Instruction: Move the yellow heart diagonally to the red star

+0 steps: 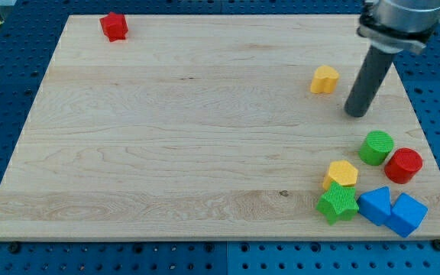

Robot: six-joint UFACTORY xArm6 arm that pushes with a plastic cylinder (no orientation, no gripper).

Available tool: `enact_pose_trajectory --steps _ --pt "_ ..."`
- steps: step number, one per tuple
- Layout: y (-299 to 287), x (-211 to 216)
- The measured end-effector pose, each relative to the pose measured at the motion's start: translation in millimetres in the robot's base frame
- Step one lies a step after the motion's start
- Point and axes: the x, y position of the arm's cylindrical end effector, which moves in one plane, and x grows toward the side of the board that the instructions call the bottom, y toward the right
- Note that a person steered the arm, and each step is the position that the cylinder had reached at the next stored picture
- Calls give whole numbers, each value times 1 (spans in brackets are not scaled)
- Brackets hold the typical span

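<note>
The yellow heart (325,79) lies on the wooden board toward the view's upper right. The red star (114,26) sits near the board's top edge at the view's upper left, far from the heart. My tip (356,114) rests on the board just right of and below the yellow heart, a short gap apart from it. The dark rod rises from the tip toward the view's top right.
A cluster sits at the view's lower right: a green cylinder (376,147), a red cylinder (403,165), a yellow block (342,173), a green star (338,203) and two blue blocks (375,205) (406,214). The board's right edge (422,130) is close by.
</note>
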Motion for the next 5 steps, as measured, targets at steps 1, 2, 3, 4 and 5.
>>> enact_pose_trajectory --steps 1,2,3,4,5 --pt "-15 -31" --pt "-82 -63" --pt "-142 -79" --pt "-148 -79" --pt "-170 -87"
